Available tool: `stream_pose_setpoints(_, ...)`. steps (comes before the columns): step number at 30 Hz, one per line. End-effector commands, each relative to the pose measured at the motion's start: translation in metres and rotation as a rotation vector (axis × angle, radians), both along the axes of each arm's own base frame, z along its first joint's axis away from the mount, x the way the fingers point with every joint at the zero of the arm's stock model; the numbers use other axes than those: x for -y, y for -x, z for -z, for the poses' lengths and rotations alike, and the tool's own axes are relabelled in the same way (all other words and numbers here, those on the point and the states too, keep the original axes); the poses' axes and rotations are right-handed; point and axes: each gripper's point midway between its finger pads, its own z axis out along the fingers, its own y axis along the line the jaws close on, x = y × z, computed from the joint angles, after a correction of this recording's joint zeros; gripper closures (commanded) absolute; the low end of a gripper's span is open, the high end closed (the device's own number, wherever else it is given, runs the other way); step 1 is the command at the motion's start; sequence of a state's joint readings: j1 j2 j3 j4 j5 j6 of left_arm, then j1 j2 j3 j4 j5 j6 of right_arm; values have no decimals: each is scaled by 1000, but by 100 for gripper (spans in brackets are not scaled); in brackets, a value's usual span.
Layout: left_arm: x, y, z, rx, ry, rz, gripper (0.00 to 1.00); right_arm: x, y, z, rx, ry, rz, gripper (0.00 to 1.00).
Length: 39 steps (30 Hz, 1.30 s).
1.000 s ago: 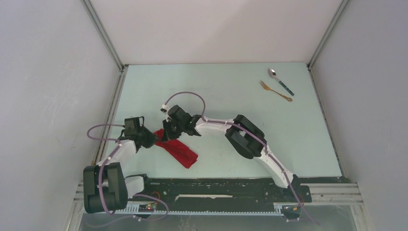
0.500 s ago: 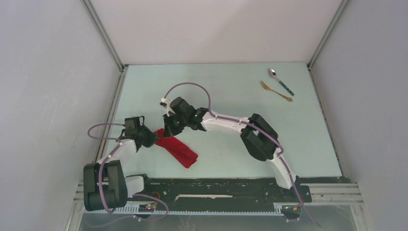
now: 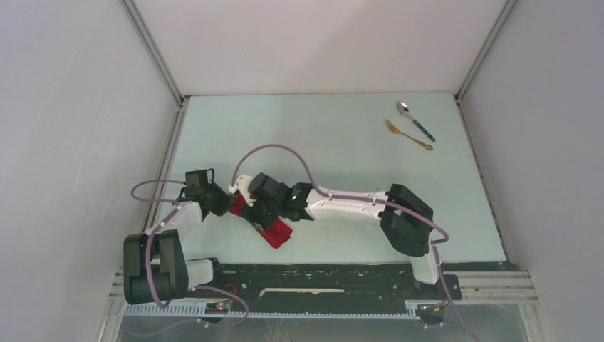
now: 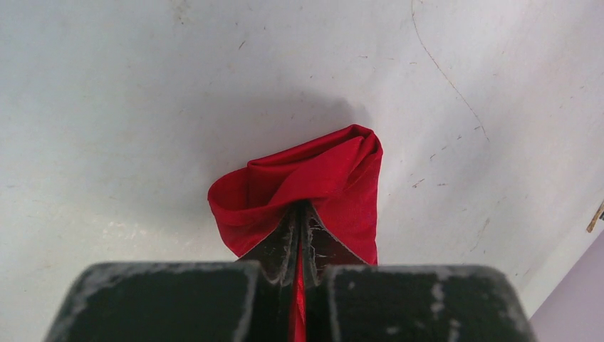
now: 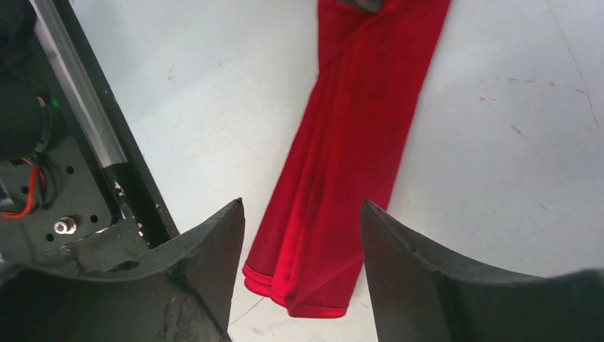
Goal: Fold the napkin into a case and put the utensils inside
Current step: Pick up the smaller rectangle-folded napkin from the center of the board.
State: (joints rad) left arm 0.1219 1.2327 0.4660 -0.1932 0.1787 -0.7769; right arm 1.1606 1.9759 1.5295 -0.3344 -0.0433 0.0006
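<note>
The red napkin (image 3: 276, 232) lies as a narrow folded strip near the table's front left, running diagonally. My left gripper (image 3: 222, 205) is shut on its far-left end; in the left wrist view the cloth (image 4: 335, 178) bunches up just beyond the pinching jaws (image 4: 300, 214). My right gripper (image 3: 256, 211) hovers over the strip's middle, open. From the right wrist, the strip (image 5: 356, 142) passes between the two spread fingers (image 5: 303, 206) without touching them, its layered end near the tips. The spoon (image 3: 417, 121) and gold fork (image 3: 408, 135) lie at the far right, away from both grippers.
The black base rail (image 3: 320, 274) runs along the near edge, close to the napkin's near end, and shows at the left of the right wrist view (image 5: 85, 121). Metal frame posts and grey walls (image 3: 171, 149) border the table on both sides.
My right gripper has moved left and nearer, up over the napkin's middle, and opened. The left gripper has stayed put on the cloth's end.
</note>
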Motion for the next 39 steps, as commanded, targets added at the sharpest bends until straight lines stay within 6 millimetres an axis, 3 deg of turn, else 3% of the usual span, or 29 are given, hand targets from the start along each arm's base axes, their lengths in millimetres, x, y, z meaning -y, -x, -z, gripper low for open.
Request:
stream_pose_setpoints(1,-7,8,10,-56,-46,-5,97,-9,-7,11,179,109,3,31)
stream_pose_setpoints(5,-6,7,10,-54,-43,-1,97,-20,-2,19,246,117,18,30)
stream_pose_setpoints(17,-6,7,9,-52,-42,-1,97,-20,0,53,397,232,113,31)
stream_pose_setpoints(25,-6,7,8,-50,-43,-2,97,-24,9,68,362,235,145,32)
stream_pose_setpoints(28,-6,6,7,-47,-43,-1,97,-20,2,76,380,274,192,32)
stream_pose_setpoints(34,-6,5,4,-40,-44,0,97,-8,-14,88,469,306,287,45)
stream_pose_setpoints(39,-6,4,3,-36,-41,0,97,-8,-15,85,490,275,308,72)
